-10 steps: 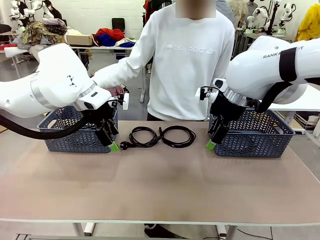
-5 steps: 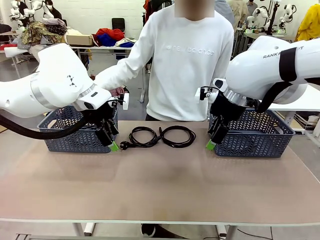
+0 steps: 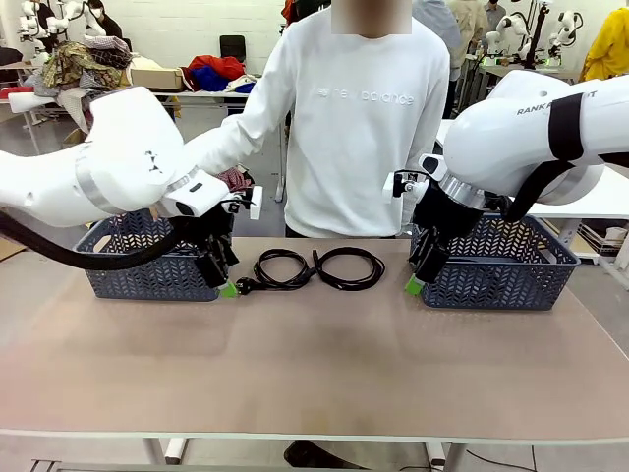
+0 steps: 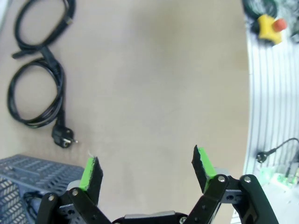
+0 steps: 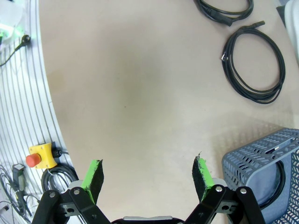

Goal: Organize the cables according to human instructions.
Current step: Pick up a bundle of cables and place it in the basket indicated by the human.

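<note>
Two cables lie coiled side by side on the table in front of the person. The left cable (image 3: pixel 259 267) (image 4: pixel 60 88) ends in a chunky plug (image 3: pixel 243 286) (image 4: pixel 63 138). The right cable (image 3: pixel 379 267) (image 4: pixel 71 18) (image 5: pixel 282 65) lies beside it. My left gripper (image 3: pixel 225 286) (image 4: pixel 147 168) hangs open just left of the plug, at the left basket's corner, with nothing between its green pads. My right gripper (image 3: pixel 413 285) (image 5: pixel 147 175) is open and empty at the right basket's near left corner. The left cable's edge (image 5: pixel 224 16) shows at the top of the right wrist view.
A blue-grey basket (image 3: pixel 147 273) (image 4: pixel 18 170) stands at the left and another (image 3: pixel 511 280) (image 5: pixel 261 154) at the right, with a black cord (image 5: pixel 280 182) inside the right one. The person (image 3: pixel 364 118) stands at the far edge, one arm stretched toward the left basket. The near half of the table is bare.
My left arm has shifted slightly to the right, bringing its gripper a little closer to the plug. The right arm and both cables have not moved.
</note>
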Tool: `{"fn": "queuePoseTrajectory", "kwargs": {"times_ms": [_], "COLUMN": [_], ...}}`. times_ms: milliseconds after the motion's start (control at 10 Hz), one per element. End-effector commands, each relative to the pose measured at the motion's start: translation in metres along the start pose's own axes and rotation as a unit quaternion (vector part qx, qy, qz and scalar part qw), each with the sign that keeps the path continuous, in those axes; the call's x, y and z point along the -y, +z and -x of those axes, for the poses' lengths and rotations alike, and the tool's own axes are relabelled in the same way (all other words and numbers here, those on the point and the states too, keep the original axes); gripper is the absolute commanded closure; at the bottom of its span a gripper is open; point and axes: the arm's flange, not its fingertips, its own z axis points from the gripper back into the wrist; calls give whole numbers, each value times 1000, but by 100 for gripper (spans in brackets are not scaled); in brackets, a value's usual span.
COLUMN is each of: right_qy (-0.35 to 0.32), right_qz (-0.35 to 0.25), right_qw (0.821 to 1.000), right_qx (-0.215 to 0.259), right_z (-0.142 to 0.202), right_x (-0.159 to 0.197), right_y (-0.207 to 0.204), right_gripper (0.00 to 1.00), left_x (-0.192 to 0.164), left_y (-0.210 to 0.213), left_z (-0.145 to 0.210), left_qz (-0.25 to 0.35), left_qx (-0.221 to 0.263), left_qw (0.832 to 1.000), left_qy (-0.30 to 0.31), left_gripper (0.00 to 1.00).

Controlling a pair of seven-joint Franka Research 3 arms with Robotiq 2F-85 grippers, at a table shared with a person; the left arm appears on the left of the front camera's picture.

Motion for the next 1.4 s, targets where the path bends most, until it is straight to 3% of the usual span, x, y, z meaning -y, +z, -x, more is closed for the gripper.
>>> {"fn": "queuePoseTrajectory", "kwargs": {"times_ms": [0, 800, 1300], "right_qy": [0, 0, 0], "right_qz": [3, 3, 3], "right_qw": [1000, 1000, 1000], "right_qx": [1, 1, 1], "right_z": [-3, -3, -3], "right_x": [1, 1, 1], "right_y": [2, 2, 2], "right_gripper": [0, 0, 0], "left_x": [-21, -80, -83], "left_y": [-18, -90, -95], "left_z": [-21, -61, -58], "left_qz": [-8, -38, -27], "left_qx": [-37, -109, -103], "left_qw": [999, 993, 994], "left_qy": [-16, -2, -9], "left_gripper": [0, 0, 0]}}
